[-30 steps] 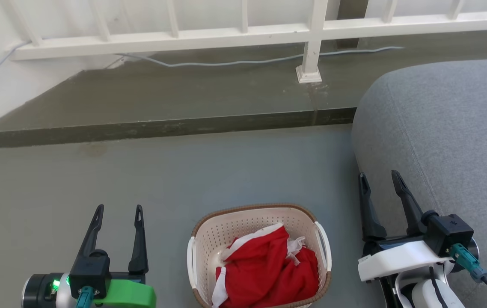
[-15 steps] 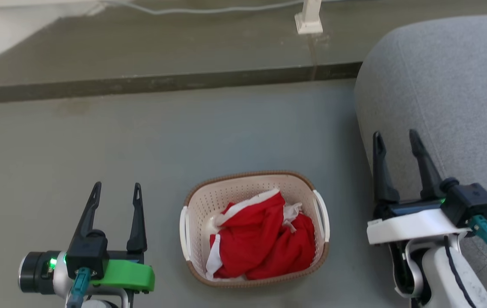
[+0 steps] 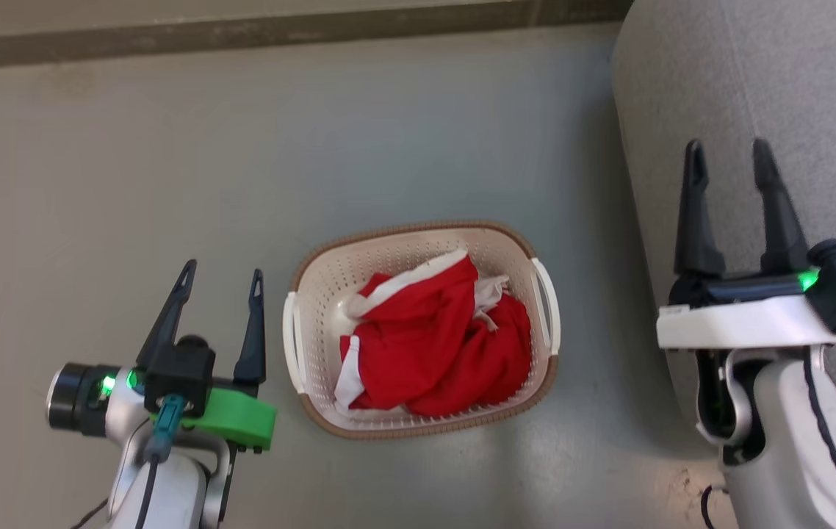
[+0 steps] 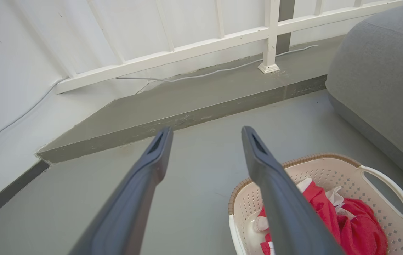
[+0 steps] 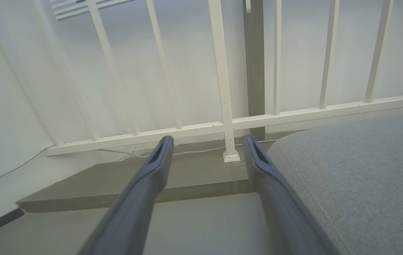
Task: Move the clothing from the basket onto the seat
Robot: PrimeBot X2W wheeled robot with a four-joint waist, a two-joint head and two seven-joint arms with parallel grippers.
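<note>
Your head view tipped down while both grippers moved, so you had the basket [image 3: 418, 229] centred, the clothing [image 3: 433, 338] bunched inside, the seat [image 3: 756, 88] at its 2 o'clock, and left fingers [image 3: 251, 338] and right fingers [image 3: 696, 220] spread, empty, no garment lifted yet.
</note>
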